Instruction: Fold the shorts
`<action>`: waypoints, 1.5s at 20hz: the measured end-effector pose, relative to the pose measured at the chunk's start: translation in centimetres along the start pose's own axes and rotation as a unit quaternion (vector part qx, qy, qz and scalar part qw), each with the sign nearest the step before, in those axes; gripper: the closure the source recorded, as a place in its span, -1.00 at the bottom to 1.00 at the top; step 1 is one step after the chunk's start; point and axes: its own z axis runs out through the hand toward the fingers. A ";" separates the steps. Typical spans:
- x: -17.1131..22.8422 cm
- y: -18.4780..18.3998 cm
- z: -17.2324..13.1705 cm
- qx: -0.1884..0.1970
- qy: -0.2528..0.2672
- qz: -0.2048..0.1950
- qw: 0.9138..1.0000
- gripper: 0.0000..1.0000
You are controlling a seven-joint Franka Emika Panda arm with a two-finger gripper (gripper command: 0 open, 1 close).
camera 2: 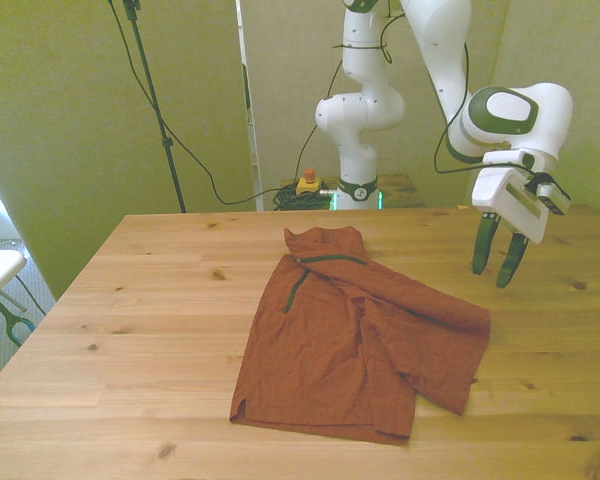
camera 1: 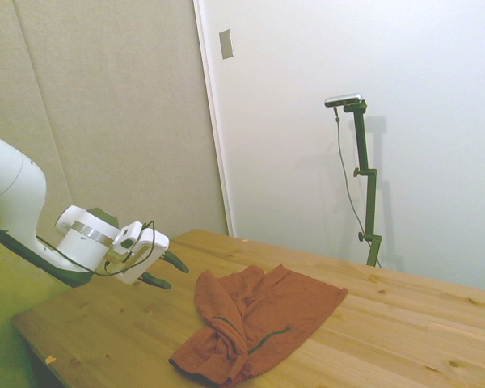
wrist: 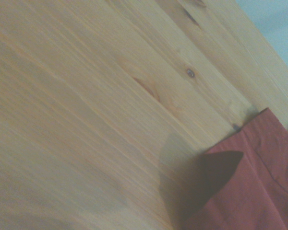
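No readable text from my remote seat, no labels, brands or numbers I can make out on anything, no signs, any marks too small or blurred.

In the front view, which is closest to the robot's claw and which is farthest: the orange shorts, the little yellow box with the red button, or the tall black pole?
From the claw:
1. The shorts, on the table near the front view's middle.
2. The yellow box, behind the table's far edge.
3. The black pole, far off at the front view's left.

Side, front, close wrist: shared table [camera 2: 160, 300].
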 end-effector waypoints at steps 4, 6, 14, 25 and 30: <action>-0.6 -0.5 1.6 -0.004 0.000 -0.005 1.000 -1.00; -0.1 -0.2 2.2 -0.008 0.001 -0.001 1.000 -1.00; 1.6 2.6 5.1 -0.035 0.004 0.019 0.999 -1.00; 2.3 3.4 6.5 -0.042 0.007 0.033 0.999 1.00; 1.8 2.9 6.6 -0.039 0.004 0.034 0.999 1.00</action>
